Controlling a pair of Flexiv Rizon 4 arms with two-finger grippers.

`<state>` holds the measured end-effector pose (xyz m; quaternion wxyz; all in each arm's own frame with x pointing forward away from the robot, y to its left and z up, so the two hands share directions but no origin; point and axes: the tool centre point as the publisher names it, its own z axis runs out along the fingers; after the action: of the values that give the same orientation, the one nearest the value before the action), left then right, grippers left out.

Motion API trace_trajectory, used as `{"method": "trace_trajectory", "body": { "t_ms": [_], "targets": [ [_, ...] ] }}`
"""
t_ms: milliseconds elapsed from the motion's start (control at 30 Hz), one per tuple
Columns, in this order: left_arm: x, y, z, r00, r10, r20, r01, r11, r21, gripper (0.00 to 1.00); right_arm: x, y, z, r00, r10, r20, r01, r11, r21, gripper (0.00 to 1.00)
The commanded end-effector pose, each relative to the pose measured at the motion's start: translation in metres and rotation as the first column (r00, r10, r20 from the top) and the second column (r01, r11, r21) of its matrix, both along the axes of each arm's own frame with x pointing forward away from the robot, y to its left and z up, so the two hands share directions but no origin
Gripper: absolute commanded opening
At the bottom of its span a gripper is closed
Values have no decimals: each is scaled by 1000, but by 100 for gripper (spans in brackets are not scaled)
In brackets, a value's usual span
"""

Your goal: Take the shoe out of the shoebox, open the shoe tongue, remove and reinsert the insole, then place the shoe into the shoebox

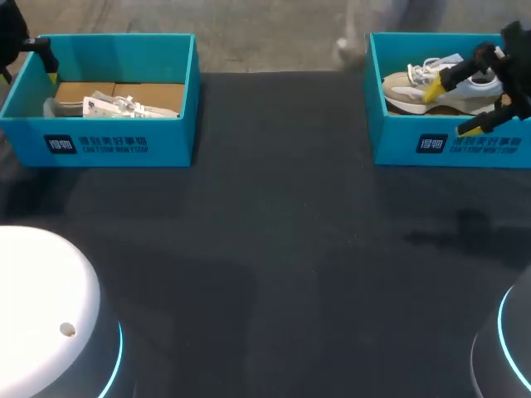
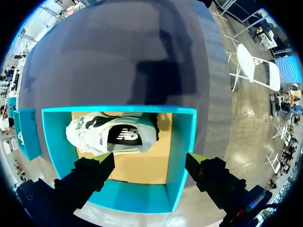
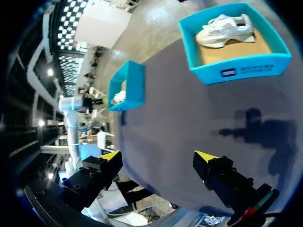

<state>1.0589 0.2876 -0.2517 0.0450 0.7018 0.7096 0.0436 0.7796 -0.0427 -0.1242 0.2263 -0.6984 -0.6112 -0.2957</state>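
Currently, both arms are raised and neither one touches a shoe.

Left arm (image 1: 10, 37): it enters at the far left corner of the bench (image 1: 274, 249). The left pincer (image 2: 149, 161) hangs above the left shoebox (image 2: 182, 142), pointing down into it. Its fingers are spread wide and hold nothing. One finger is over the box interior and the other is over the side wall. The white shoe (image 2: 111, 135) rests on its sole on the cardboard floor of this box, ahead of the fingertips and clear of them.

Right arm (image 1: 518, 50): it enters at the far right corner. In the head view the right pincer (image 1: 450, 109) overlaps the right shoebox (image 1: 398, 145). The right wrist view shows the pincer held high above the bench, looking across the surface at both boxes and well apart from them. Its fingers are spread and empty. The beige-and-white shoe (image 1: 402, 89) sits inside the right shoebox, resting on its sole.

Both shoeboxes stand along the far edge of the bench, well apart from each other.
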Motion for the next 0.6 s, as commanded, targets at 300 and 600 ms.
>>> {"method": "trace_trajectory", "body": {
  "t_ms": [300, 600],
  "targets": [
    [0, 0, 0, 1000, 0, 1, 0, 1000, 0, 100, 92, -72, 8, 990, -120, 70, 138, 905, -402, 100],
    [0, 0, 0, 1000, 0, 1, 0, 1000, 0, 100, 148, -99, 6, 975, -138, 172, 212, 804, -556, 100]
  ]
}}
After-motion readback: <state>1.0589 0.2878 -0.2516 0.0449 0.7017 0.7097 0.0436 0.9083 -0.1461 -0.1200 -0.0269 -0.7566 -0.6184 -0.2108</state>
